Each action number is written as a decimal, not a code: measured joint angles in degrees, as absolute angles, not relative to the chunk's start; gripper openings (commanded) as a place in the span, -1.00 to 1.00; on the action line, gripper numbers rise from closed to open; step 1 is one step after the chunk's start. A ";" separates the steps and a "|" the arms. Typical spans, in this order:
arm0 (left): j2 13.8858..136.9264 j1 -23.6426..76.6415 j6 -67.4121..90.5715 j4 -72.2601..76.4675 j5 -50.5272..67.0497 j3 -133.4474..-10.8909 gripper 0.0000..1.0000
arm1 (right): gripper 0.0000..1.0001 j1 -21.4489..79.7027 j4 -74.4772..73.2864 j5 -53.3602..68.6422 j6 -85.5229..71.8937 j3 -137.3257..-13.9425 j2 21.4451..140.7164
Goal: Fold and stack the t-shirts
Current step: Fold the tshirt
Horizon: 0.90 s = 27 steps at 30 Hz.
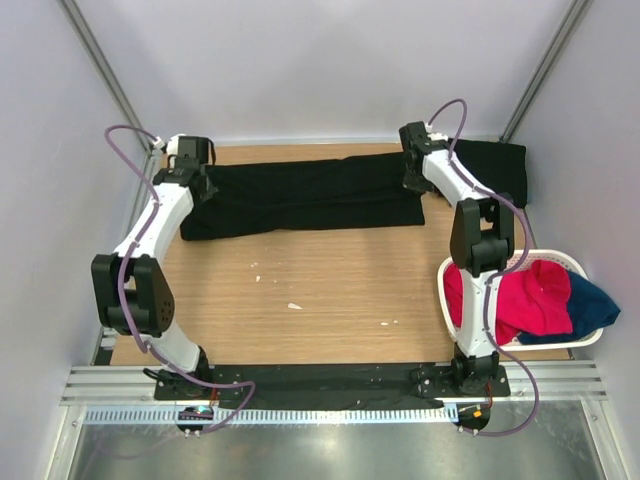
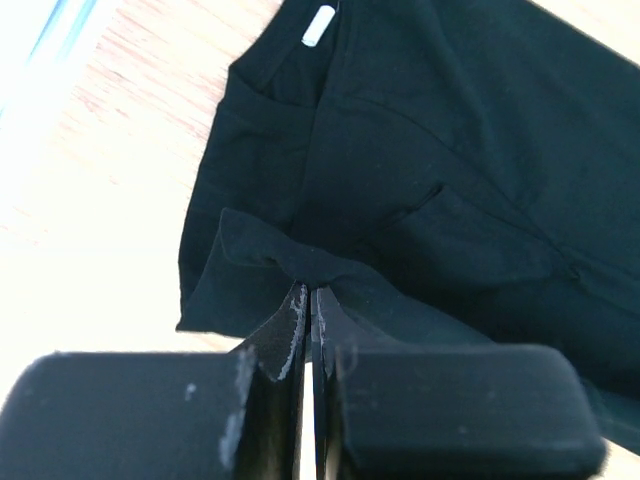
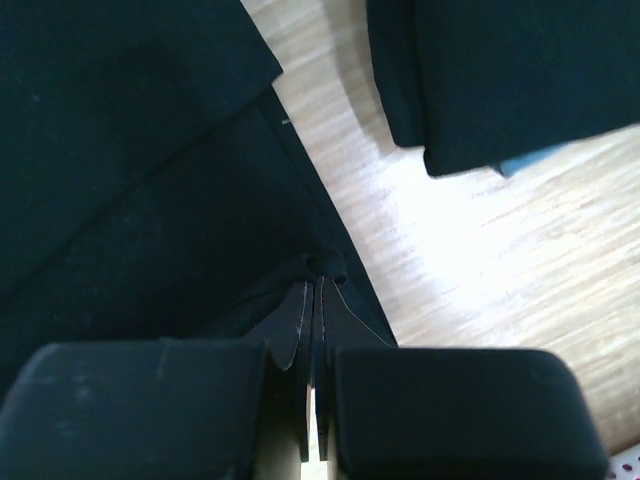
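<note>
A black t-shirt (image 1: 310,195) lies folded into a long strip across the far part of the table. My left gripper (image 1: 198,185) is at its left end, shut on a pinched fold of the cloth (image 2: 300,262) near the sleeve. A white neck label (image 2: 318,25) shows beyond it. At the strip's right end, my right gripper (image 1: 414,184) is shut on the shirt's edge (image 3: 325,265). A second black t-shirt (image 1: 492,170) lies folded at the far right corner. It also shows in the right wrist view (image 3: 500,70), with a bit of light blue at its edge.
A white oval basket (image 1: 450,300) stands at the right near edge, holding red cloth (image 1: 525,295) and navy cloth (image 1: 592,305). Bare wood tabletop (image 1: 320,290) spreads between the shirt and the arm bases. White walls close in the left, far and right sides.
</note>
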State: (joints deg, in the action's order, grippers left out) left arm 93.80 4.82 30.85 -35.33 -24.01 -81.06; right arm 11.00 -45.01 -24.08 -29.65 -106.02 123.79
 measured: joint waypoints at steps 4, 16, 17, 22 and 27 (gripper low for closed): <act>96.12 4.82 29.58 -35.35 -23.70 -82.46 -1.00 | -0.97 10.98 -45.19 -24.73 -28.38 -109.43 126.45; 101.12 4.82 27.35 -34.04 -23.11 -86.91 -1.00 | -0.98 10.41 -45.56 -25.41 -26.44 -117.75 133.19; 101.51 4.82 27.11 -34.04 -22.94 -87.13 -0.99 | -0.98 10.39 -45.52 -25.41 -26.30 -118.04 133.47; 104.62 4.82 25.28 -33.69 -22.44 -88.79 -1.00 | -0.98 10.33 -45.45 -25.41 -25.58 -118.76 134.78; 107.07 4.82 23.20 -33.52 -22.44 -91.07 -0.99 | -0.98 10.33 -45.34 -25.41 -24.97 -120.07 137.14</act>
